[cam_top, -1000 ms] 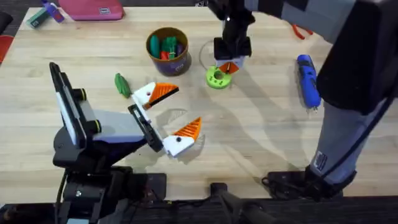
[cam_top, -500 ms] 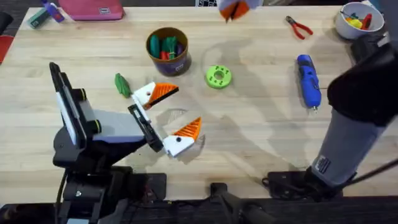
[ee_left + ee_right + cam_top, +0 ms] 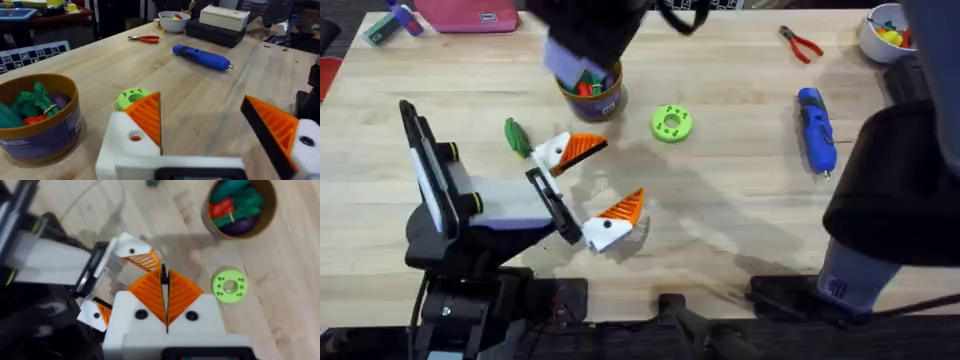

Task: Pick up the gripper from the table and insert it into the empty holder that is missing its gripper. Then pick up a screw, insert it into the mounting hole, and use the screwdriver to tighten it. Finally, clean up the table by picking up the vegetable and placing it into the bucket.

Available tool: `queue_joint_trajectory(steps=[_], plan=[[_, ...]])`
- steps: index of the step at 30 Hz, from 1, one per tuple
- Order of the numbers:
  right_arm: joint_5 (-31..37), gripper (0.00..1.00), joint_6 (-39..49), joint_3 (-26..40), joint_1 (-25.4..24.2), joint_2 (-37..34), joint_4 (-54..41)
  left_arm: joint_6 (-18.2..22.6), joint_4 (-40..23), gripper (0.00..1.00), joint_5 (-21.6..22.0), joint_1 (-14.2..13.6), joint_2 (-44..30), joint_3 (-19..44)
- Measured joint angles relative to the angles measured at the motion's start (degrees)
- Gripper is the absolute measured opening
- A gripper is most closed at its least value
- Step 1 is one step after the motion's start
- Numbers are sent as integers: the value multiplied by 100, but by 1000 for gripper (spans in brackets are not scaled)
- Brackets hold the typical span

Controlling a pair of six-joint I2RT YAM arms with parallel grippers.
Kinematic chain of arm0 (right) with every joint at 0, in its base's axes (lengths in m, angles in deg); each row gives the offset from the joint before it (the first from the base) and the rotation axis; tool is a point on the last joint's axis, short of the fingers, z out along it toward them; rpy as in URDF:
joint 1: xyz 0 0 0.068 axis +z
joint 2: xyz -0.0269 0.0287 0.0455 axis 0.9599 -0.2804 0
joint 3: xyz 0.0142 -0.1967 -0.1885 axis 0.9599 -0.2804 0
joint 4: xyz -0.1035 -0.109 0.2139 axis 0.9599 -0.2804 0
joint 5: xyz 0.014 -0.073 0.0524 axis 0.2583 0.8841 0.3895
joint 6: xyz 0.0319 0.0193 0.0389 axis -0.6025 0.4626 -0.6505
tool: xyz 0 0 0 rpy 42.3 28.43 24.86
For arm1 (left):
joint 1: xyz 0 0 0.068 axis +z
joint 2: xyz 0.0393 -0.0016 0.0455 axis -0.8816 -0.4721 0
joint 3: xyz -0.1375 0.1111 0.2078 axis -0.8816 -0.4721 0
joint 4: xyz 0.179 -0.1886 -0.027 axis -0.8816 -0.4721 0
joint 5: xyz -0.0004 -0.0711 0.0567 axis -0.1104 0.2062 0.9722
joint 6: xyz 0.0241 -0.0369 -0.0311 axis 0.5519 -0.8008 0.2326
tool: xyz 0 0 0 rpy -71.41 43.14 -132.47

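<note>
A second ago the right arm stood low over the green disc (image 3: 671, 124). It has since lifted off and swung across, and now hangs high and blurred beyond the disc on the bucket (image 3: 45, 140) side. The disc is bare again, with no loose orange part on or beside it.

In the right wrist view the right gripper (image 3: 164, 282) has its jaws pressed together, orange pad against orange pad. A thin dark edge is caught in the seam and pokes out just past the tips. I take that sliver for a screw, carried off the disc, though too little of it shows to be sure.

The left gripper (image 3: 610, 178) has not moved. It hangs above the bench near the disc, on the arm-base side, with its jaws spread wide and pinching nothing. Each of its white blocks bears an orange wedge, so neither holder is empty now.

If the screw is in hand, the pick-up is done and the insertion comes next. The screwdriver (image 3: 816, 128) lies untouched, well apart from the disc on the side away from the bucket. The vegetable (image 3: 516, 137) lies on the bench beyond the bucket from the disc, so the clean-up is not yet begun.
</note>
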Motion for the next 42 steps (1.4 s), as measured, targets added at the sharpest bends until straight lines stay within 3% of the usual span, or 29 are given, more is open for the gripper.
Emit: queue_joint_trajectory(steps=[7,18,42], plan=[[-135,6,599,-145,326,0,0,-2,0,986,0,0,2,0],[-157,6,1168,-1154,720,0,2,0,0,986,0,0,2,0],[-87,6,1893,-1198,714,-292,477,-1,0,986,0,0,2,0]])
